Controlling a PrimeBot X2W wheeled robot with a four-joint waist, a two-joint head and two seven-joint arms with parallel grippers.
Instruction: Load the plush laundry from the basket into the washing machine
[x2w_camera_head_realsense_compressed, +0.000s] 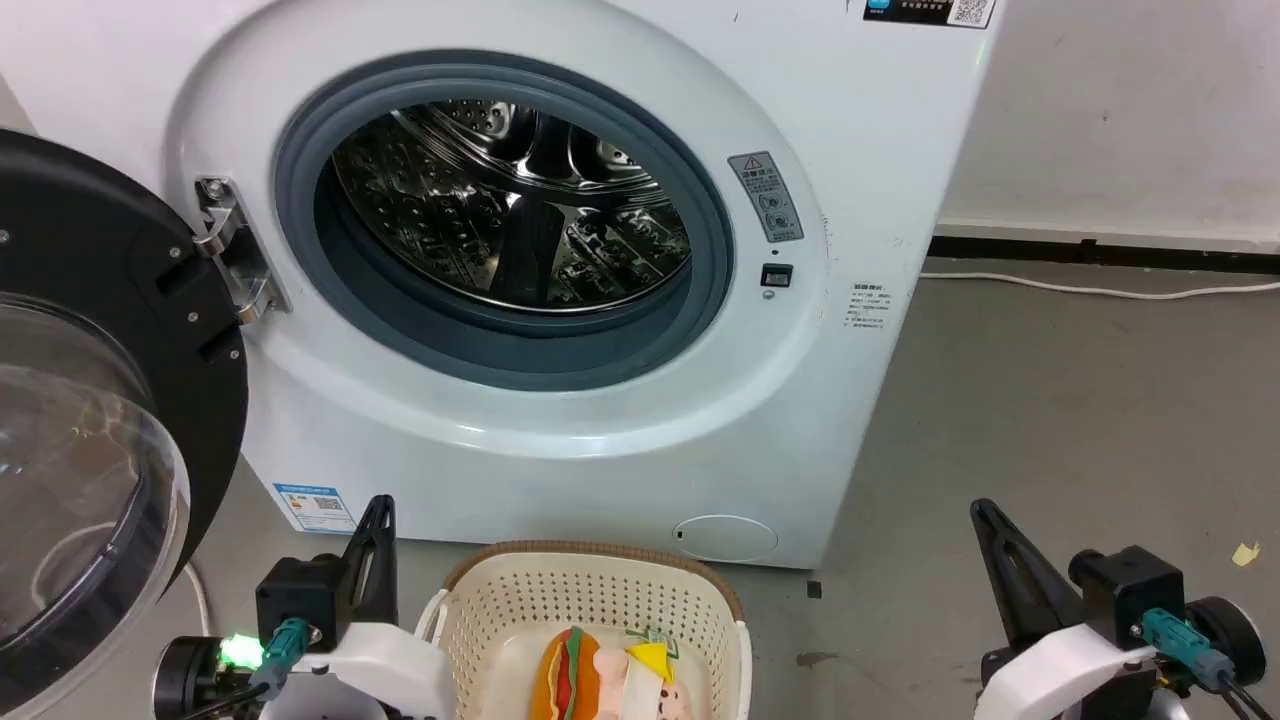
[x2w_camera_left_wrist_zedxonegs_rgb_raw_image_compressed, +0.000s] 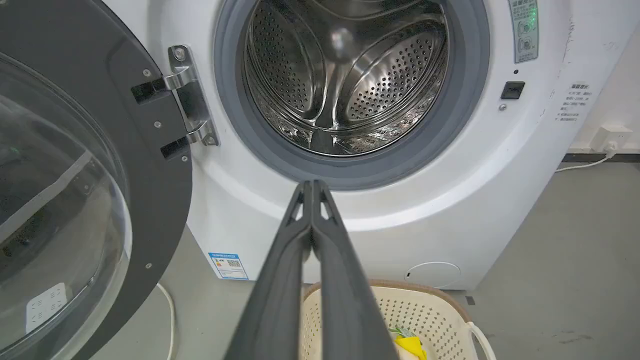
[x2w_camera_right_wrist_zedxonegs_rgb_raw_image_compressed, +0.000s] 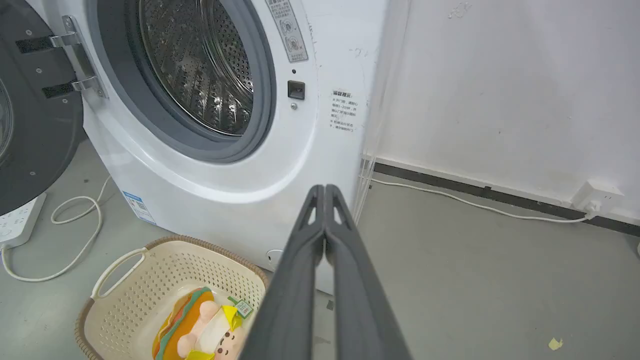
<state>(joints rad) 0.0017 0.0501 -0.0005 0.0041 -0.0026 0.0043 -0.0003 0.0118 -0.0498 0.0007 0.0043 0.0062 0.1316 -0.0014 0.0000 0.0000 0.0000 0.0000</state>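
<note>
The plush laundry (x2w_camera_head_realsense_compressed: 610, 680), a pink doll in yellow joined to an orange striped hamburger, lies inside the cream basket (x2w_camera_head_realsense_compressed: 500, 600) on the floor before the washing machine (x2w_camera_head_realsense_compressed: 560, 430). The washer's door (x2w_camera_head_realsense_compressed: 110, 400) stands swung open at the left, baring the steel drum (x2w_camera_head_realsense_compressed: 510, 210). My left gripper (x2w_camera_head_realsense_compressed: 380, 505) is shut and empty, just left of the basket. At the lower right, well clear of the basket, my right gripper (x2w_camera_head_realsense_compressed: 980, 508) is shut and empty. The right wrist view shows the plush (x2w_camera_right_wrist_zedxonegs_rgb_raw_image_compressed: 200, 327) in the basket (x2w_camera_right_wrist_zedxonegs_rgb_raw_image_compressed: 150, 280) left of the shut fingers (x2w_camera_right_wrist_zedxonegs_rgb_raw_image_compressed: 325, 189). The left wrist view has its shut fingers (x2w_camera_left_wrist_zedxonegs_rgb_raw_image_compressed: 312, 184) pointing at the drum (x2w_camera_left_wrist_zedxonegs_rgb_raw_image_compressed: 345, 75).
Grey floor (x2w_camera_head_realsense_compressed: 1080, 420) spreads to the right of the washer, with a white cable (x2w_camera_head_realsense_compressed: 1100, 290) along the wall's black skirting. A white power strip (x2w_camera_right_wrist_zedxonegs_rgb_raw_image_compressed: 15, 225) and looped cord (x2w_camera_right_wrist_zedxonegs_rgb_raw_image_compressed: 80, 235) lie under the open door. A small yellow scrap (x2w_camera_head_realsense_compressed: 1245, 553) lies on the floor at right.
</note>
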